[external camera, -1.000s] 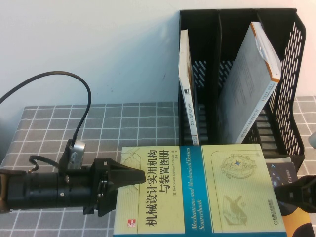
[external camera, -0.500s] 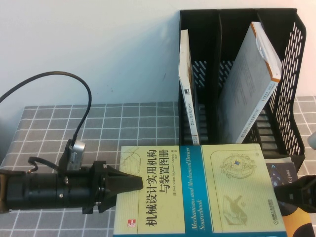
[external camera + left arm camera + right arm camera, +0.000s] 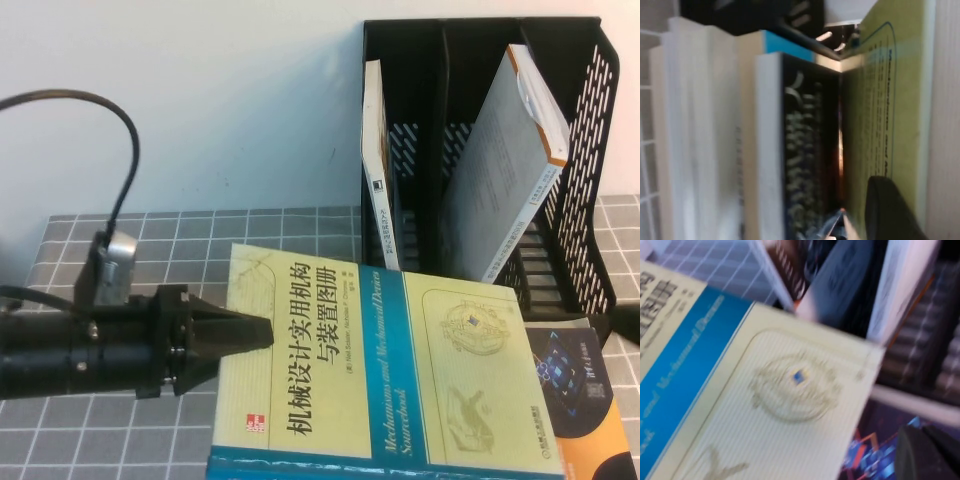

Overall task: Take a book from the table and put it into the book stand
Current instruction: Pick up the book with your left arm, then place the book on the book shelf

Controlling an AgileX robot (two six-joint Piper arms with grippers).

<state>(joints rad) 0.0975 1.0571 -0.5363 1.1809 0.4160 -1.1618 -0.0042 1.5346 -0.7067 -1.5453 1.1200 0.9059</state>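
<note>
Book and left pincer: the book (image 3: 385, 375) is lying at the near middle of the desk (image 3: 260, 235), its left edge lifted and the cover tilting toward the camera; the left pincer (image 3: 262, 333) is sitting at that left edge, reaching in from the robot's left.
Left pincer state: it is narrowing onto the book's left edge, one dark finger lying over the cover in the high view; the hold looks made, though the lower finger is hidden under the book.
Long axis: the book's long side is running left to right across the desk, the blue band crossing it front to back, so the left pincer is gripping a short end.
Way to the goal: the book stand (image 3: 585, 150) is standing behind and to the right of the book, with thin white books (image 3: 500, 170) leaning in its slots; the book is needing to rise, turn upright and travel back and right.
Nearer arm: the left arm is on the book; the right pincer (image 3: 927, 452) is showing only as a dark tip in its own wrist view and at the high view's right edge, over the dark navy book (image 3: 585, 390) at the right, and I cannot tell whether it is open.
High view alone: it is showing the whole layout and the tilt.
Left wrist view alone: it is showing page edges and the yellow-green cover (image 3: 880, 100) close up, one finger (image 3: 887, 210) on it.
</note>
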